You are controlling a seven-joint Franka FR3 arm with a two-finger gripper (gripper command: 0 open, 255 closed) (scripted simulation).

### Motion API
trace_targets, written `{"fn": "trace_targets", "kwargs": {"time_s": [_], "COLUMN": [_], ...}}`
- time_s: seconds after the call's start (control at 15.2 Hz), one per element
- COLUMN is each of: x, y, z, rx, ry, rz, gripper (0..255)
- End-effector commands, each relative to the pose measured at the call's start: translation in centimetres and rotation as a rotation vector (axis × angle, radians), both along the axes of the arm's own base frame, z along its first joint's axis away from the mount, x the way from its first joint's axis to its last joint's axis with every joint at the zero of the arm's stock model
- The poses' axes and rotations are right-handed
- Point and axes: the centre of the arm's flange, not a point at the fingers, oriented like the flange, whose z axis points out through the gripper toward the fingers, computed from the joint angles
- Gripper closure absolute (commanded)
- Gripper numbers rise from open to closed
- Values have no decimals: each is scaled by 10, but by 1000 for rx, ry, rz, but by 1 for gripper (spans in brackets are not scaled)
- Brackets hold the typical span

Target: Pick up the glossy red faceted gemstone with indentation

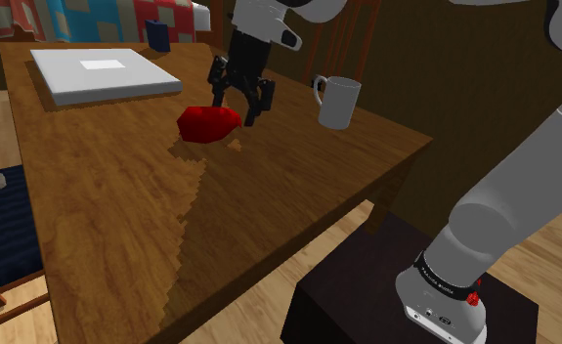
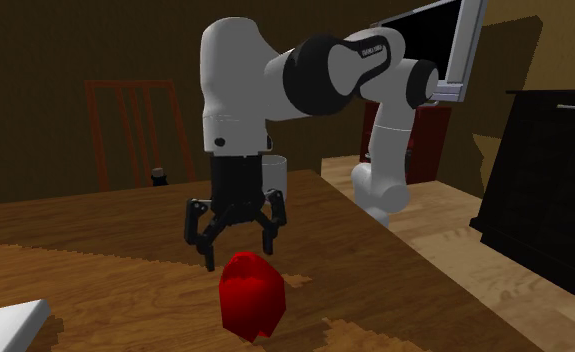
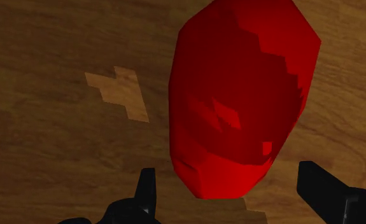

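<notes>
Red faceted gemstone [image 1: 208, 124] lying on the wooden table [image 1: 122, 225], just below a wide-open gripper [image 1: 237, 107].
The gemstone is seen near the table's middle, between a flat white slab [image 1: 103, 73] and a white mug [image 1: 339, 101]. The black fingers are spread wide just above it; nothing is gripped, and no contact with the gemstone is shown.
</notes>
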Motion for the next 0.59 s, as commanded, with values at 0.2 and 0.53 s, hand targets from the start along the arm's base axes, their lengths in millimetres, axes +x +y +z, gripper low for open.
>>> {"fn": "trace_targets", "kwargs": {"time_s": [0.2, 0.53], "x": [0, 0], "y": [0, 1], "z": [-4, -4], "rx": [0, 0], "ry": [0, 0], "rz": [0, 0], "gripper": [255, 255]}}
